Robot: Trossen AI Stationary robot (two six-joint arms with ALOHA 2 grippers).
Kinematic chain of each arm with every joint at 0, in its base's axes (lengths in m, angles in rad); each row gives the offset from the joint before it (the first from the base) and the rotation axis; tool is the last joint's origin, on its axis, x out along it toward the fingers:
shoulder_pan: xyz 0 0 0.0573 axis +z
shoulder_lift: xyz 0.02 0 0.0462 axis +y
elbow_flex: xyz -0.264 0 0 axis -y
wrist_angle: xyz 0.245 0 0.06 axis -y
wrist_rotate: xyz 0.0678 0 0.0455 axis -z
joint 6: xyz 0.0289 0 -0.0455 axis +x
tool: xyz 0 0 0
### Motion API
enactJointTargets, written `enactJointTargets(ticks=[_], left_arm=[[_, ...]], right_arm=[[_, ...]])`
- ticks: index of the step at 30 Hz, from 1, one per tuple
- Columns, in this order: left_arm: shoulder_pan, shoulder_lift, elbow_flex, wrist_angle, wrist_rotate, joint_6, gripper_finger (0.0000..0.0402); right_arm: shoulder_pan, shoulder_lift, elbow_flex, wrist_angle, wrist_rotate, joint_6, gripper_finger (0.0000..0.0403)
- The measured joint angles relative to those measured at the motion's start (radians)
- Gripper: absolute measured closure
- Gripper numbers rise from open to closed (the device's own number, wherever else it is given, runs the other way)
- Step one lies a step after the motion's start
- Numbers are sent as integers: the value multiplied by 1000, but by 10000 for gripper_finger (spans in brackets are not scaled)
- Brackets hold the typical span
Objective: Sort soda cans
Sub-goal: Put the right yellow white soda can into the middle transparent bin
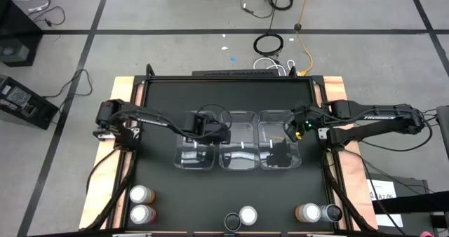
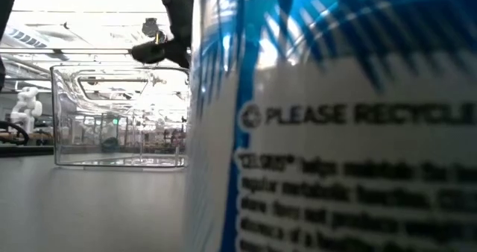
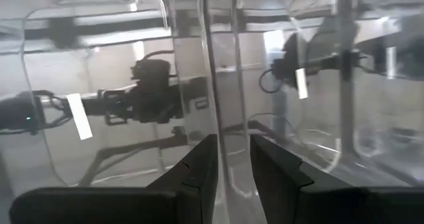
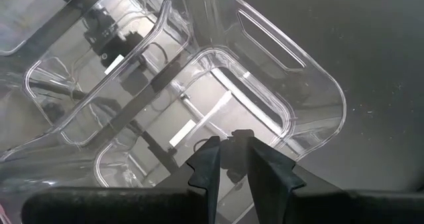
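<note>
Your left gripper (image 1: pixel 223 133) sat over the left bin (image 1: pixel 194 158), its fingers (image 3: pixel 199 171) parted by only a narrow gap with the clear wall between the left bin and the middle bin (image 1: pixel 238 156) standing in that gap; I could not tell whether they pressed on it. Your right gripper (image 1: pixel 286 130) hung above the right bin (image 1: pixel 280 156), fingers (image 4: pixel 207 164) almost together and nothing held. The three bins stood side by side at the table's (image 1: pixel 161 195) middle. All the soda cans stood well nearer you than the bins, along the table's near edge: an orange one and a pink one (image 1: pixel 141 203) left of the bins, a white-topped one and a dark-topped one (image 1: pixel 248 214) near the middle, an orange one (image 1: pixel 307 212) and a dark one (image 1: pixel 332 212) to the right.
</note>
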Motion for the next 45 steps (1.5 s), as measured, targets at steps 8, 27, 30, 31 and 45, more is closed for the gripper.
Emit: enactJointTargets(ticks=[8, 27, 30, 31, 45], left_arm=[[-7, -130, 0, -37, -43, 92, 303], [-60, -295, 0, -48, -82, 856, 303], [-60, -295, 0, -50, -84, 965, 303], [-60, -295, 0, -51, -90, 1012, 303], [-90, -295, -29, -129, -57, 1407, 303]], right_arm=[[0, 0, 0, 0, 0, 2, 337], [0, 0, 0, 45, 5, -9, 337], [0, 0, 0, 72, 5, -33, 337], [0, 0, 0, 81, 5, -47, 337], [0, 0, 0, 125, -2, -135, 337]])
